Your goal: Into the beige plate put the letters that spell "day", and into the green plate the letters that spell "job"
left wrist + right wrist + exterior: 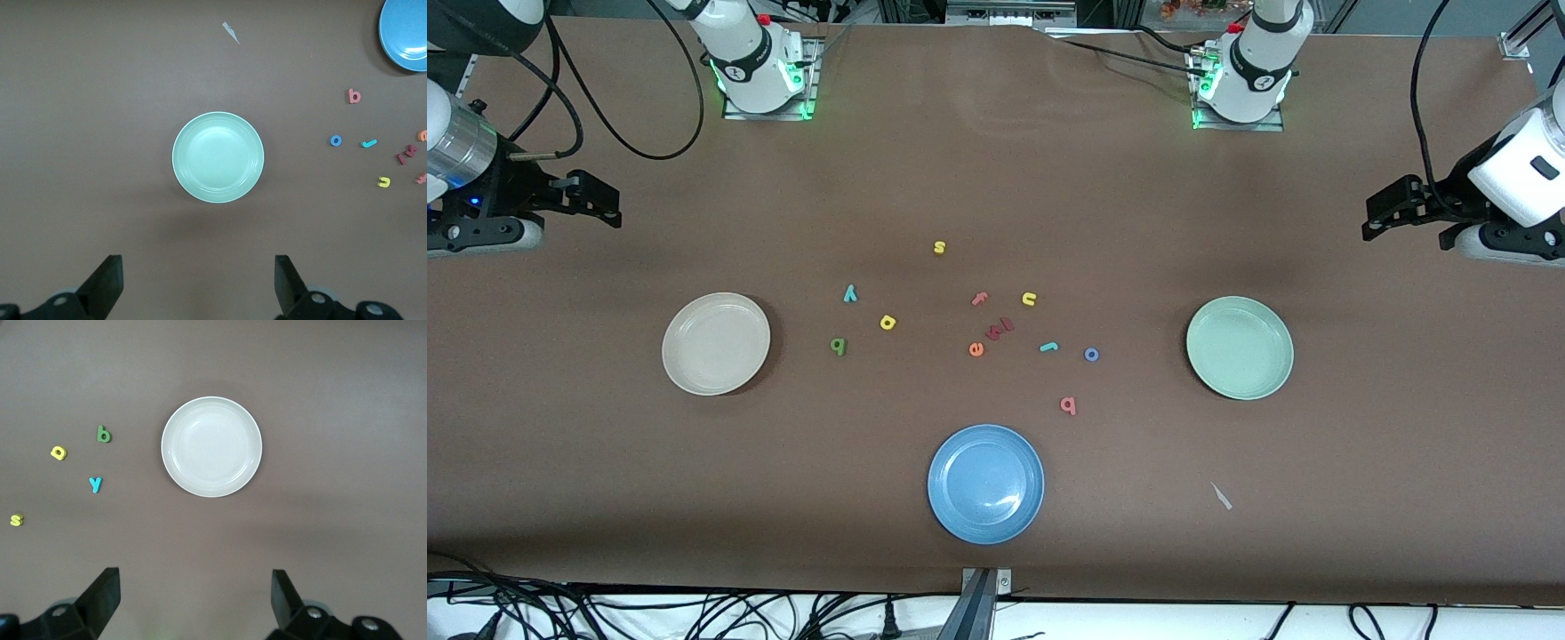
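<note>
The beige plate (716, 343) (211, 447) lies empty toward the right arm's end. Beside it lie the dark green "b" (838, 345) (103, 435), yellow "a" (887, 322) (59, 453) and teal "y" (850, 293) (96, 483). The green plate (1240, 348) (218, 157) lies empty toward the left arm's end. Beside it are the blue "o" (1091, 355) (335, 141), teal "j" (1049, 347) (369, 143) and pink "b" (1068, 405) (354, 97). My right gripper (609, 206) (195, 597) hangs open over its end of the table. My left gripper (1371, 222) (199, 280) hangs open over the other end. Neither holds anything.
A blue plate (985, 483) lies nearest the front camera at mid-table. Other letters sit in the middle: yellow "s" (939, 247), pink "f" (979, 299), yellow "u" (1029, 299), a dark red letter (1000, 329), orange "e" (976, 349). A white scrap (1221, 496) lies near the green plate.
</note>
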Robot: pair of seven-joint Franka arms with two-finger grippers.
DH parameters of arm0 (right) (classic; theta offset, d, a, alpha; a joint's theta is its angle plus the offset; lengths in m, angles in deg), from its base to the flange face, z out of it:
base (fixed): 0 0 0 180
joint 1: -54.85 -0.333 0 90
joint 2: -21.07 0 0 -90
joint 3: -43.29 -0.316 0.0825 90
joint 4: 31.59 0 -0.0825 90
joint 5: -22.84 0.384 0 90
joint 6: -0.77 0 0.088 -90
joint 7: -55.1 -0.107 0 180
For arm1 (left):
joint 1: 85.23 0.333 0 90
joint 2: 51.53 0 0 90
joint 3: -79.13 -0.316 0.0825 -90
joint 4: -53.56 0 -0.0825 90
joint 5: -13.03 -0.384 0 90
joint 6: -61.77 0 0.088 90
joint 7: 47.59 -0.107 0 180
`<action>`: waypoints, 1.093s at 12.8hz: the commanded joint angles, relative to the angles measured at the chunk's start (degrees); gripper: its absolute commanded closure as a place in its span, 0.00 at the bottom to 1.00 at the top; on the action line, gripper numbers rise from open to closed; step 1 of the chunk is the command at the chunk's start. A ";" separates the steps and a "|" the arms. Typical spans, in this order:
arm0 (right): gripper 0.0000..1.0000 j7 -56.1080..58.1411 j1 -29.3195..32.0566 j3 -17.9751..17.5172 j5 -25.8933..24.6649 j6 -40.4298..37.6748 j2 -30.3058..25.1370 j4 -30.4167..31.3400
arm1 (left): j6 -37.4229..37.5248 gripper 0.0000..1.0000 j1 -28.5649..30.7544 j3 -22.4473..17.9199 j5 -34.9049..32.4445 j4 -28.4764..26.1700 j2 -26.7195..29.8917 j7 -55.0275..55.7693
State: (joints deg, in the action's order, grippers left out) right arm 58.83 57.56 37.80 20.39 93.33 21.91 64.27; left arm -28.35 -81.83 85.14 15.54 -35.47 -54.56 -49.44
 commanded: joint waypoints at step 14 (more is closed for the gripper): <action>0.00 -0.21 -3.84 -0.75 -2.03 -0.35 5.23 0.37 | 0.03 0.00 -4.71 0.84 -0.67 0.69 -2.07 -0.87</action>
State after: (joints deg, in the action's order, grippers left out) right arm 58.88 56.08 37.20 20.14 93.37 27.49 64.99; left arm -28.35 -85.04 86.09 15.55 -35.48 -56.00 -49.44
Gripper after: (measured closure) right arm 0.000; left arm 0.000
